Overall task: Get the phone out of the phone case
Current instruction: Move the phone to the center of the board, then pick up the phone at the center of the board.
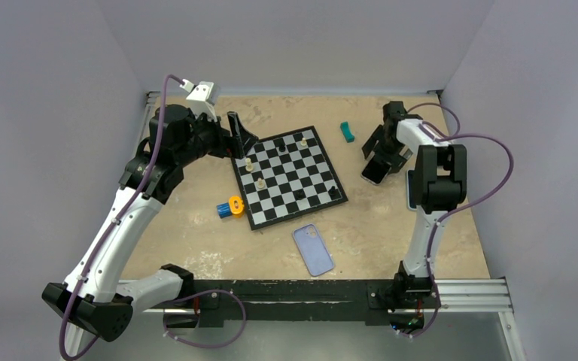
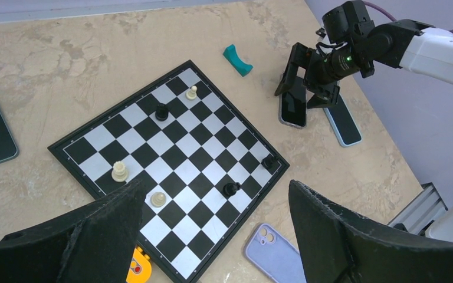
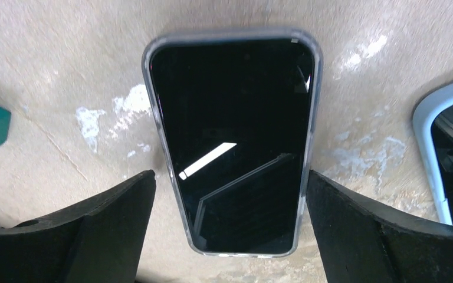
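Right gripper (image 3: 230, 177) — jaws wide — straddles the phone (image 3: 233, 118) in its clear case (image 3: 147, 76), frame centre; left gripper (image 2: 215, 187) gapes wide too.

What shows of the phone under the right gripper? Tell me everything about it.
The phone is a slim slab with rounded corners, its glossy black screen dark and catching streaks of reflected light. A clear, greyish case rims it all round. It lies flat, screen up, on the mottled beige table. The right gripper hangs over it open, one finger on either side, not clamping it. Only the table visibly touches it.
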